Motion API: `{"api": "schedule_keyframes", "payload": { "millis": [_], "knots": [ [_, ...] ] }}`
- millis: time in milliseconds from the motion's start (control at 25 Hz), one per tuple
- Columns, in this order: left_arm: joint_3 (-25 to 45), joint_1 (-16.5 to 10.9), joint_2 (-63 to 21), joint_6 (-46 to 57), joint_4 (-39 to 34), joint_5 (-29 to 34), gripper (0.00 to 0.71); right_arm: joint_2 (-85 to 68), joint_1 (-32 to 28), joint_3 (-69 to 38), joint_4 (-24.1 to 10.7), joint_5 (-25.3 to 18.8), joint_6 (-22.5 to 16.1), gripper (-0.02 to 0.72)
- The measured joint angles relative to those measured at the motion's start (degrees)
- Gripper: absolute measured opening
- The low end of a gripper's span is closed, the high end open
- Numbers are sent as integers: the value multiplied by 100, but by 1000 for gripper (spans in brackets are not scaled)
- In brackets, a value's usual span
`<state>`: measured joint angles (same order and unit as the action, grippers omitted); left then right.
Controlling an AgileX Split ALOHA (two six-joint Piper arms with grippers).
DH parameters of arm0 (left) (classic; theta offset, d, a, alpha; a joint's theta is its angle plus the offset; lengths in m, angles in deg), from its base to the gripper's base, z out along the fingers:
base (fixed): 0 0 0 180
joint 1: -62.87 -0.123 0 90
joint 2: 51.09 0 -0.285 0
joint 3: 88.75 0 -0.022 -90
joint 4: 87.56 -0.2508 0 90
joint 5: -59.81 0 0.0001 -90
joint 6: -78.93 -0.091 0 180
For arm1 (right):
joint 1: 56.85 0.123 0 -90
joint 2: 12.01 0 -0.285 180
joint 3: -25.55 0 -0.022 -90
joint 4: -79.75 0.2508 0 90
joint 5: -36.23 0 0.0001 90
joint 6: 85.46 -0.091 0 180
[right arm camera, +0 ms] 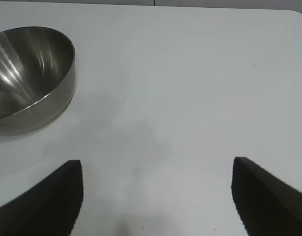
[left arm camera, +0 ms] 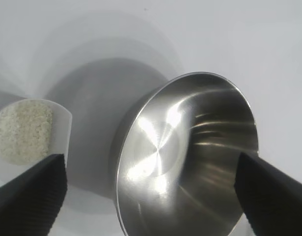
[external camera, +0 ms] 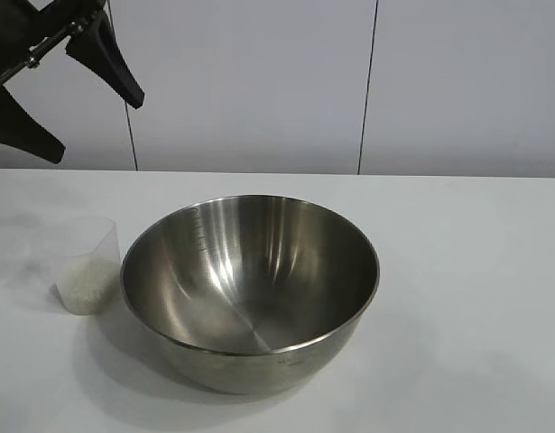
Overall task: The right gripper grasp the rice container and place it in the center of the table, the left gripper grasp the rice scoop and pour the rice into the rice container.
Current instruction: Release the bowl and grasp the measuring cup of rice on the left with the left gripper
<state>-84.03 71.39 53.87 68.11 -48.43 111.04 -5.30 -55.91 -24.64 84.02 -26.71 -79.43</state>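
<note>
Your exterior view faces the table (external camera: pixel 476 271) from the front, angled moderately downward, close enough that the rice container (external camera: pixel 250 289) fills the centre, the rice scoop (external camera: pixel 86 266) sits at left, and the left gripper (external camera: pixel 83 95) enters at upper left. Your left wrist view looks steeply down between its own fingers (left arm camera: pixel 28 196), very near the rice container (left arm camera: pixel 185 157) and rice scoop (left arm camera: pixel 30 130). Your right wrist view looks shallowly across the table (right arm camera: pixel 190 88) past its fingers (right arm camera: pixel 47 196), with the rice container (right arm camera: pixel 28 78) at upper left. All three views share that bowl.
</note>
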Motion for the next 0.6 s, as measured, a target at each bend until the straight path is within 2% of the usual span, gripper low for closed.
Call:
{"api": "schedule_keyframes", "payload": {
  "millis": [160, 320, 400, 440, 600],
  "knots": [
    [0, 0, 0, -19, 180, 29, 669, 0, 0, 0, 0, 0, 0, 567],
    [-30, -46, -27, -558, 350, -155, 652, 0, 0, 0, 0, 0, 0, 567],
    [45, -1, -232, -800, 218, -736, 640, 0, 0, 0, 0, 0, 0, 567],
    [125, 61, -417, -921, 85, -1254, 636, 0, 0, 0, 0, 0, 0, 567],
    [834, 616, -1267, -1538, -684, -3491, 632, 0, 0, 0, 0, 12, 0, 567]
  ]
}}
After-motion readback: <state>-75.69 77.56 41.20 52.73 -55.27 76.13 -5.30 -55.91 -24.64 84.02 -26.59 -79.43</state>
